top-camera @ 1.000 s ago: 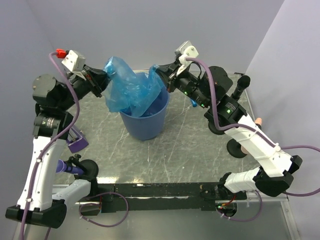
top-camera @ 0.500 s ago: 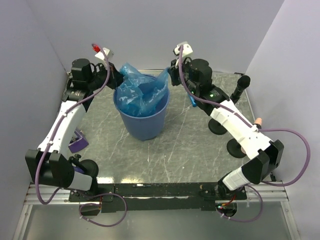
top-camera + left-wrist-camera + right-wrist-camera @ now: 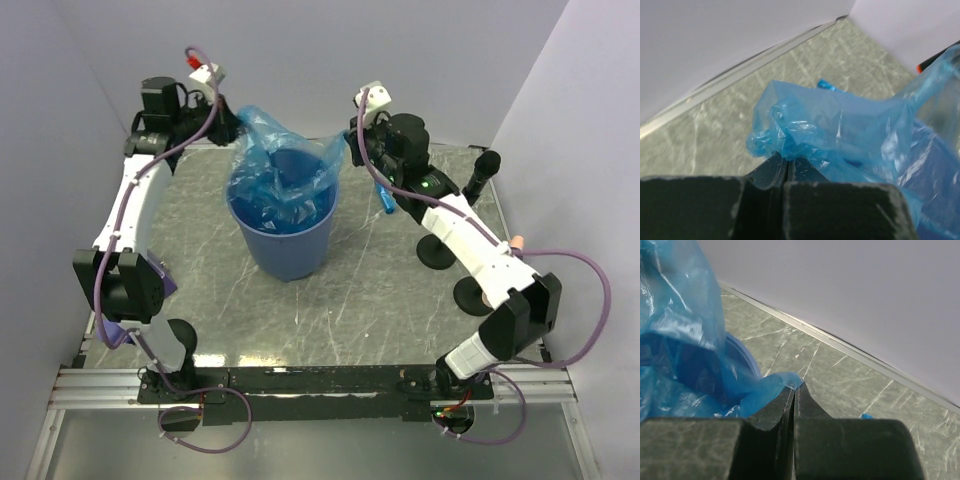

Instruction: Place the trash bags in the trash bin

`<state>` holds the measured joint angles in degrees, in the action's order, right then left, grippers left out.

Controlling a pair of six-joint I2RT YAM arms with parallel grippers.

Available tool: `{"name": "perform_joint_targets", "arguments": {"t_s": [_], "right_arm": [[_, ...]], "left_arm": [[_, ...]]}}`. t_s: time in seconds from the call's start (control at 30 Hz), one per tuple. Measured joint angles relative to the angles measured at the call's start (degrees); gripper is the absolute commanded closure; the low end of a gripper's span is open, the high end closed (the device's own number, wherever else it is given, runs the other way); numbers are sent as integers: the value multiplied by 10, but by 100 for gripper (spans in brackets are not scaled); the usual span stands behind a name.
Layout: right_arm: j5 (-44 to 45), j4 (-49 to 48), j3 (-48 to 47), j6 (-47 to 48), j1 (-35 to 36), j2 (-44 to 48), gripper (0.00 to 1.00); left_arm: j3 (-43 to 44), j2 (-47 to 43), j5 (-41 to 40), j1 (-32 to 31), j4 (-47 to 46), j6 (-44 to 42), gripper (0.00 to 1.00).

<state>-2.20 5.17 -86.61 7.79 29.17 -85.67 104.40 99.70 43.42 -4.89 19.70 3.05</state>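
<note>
A thin, bright blue trash bag (image 3: 285, 170) hangs spread over the round blue trash bin (image 3: 288, 240), most of it down inside. My left gripper (image 3: 236, 128) is shut on the bag's left edge (image 3: 785, 140), behind the bin's left rim. My right gripper (image 3: 348, 142) is shut on the bag's right corner (image 3: 785, 382), just beyond the bin's right rim (image 3: 742, 357). The film is stretched between the two grippers above the bin's mouth.
The bin stands on a grey marbled table (image 3: 370, 290) closed in by pale walls. A small blue object (image 3: 384, 198) lies right of the bin. A black cylinder (image 3: 480, 172) and round black bases (image 3: 470, 292) stand at the right; a purple item (image 3: 158, 285) lies at the left.
Both arms have stretched toward the back wall and dropped to the bin's rim, pulling the bag apart. The bag, bunched above the bin before, now lies spread open over its mouth.
</note>
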Motion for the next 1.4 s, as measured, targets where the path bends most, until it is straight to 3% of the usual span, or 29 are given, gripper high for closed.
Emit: {"name": "perform_joint_targets", "arguments": {"t_s": [0.23, 0.5, 0.83, 0.9, 0.93, 1.03, 1.1, 1.3, 1.37, 1.4], "right_arm": [[-34, -4, -66, 10, -15, -93, 100], [-76, 43, -130, 16, -35, -200, 100], [-131, 95, -41, 19, -41, -157, 100], [-140, 106, -10, 17, -41, -131, 93], [-143, 111, 0, 17, -41, -119, 86], [-158, 127, 35, 21, -41, -73, 61], [-167, 141, 45, 35, -42, -48, 51], [-251, 202, 9, 86, -70, -3, 29], [-282, 206, -12, 92, -82, -3, 28], [-300, 209, -25, 92, -88, -5, 28]], "left_arm": [[15, 9, -4, 73, 105, -61, 99], [-1, 63, 4, 85, 209, -103, 99], [-126, 46, 50, 88, 278, -120, 99], [-161, 18, 56, 88, 288, -123, 99], [-172, 5, 59, 88, 290, -125, 97], [-200, -47, 64, 89, 293, -137, 60], [-203, -75, 62, 91, 293, -152, 49], [-170, -119, 63, 143, 344, -265, 30], [-156, -120, 63, 161, 364, -307, 20], [-148, -120, 64, 169, 374, -332, 19]]}}
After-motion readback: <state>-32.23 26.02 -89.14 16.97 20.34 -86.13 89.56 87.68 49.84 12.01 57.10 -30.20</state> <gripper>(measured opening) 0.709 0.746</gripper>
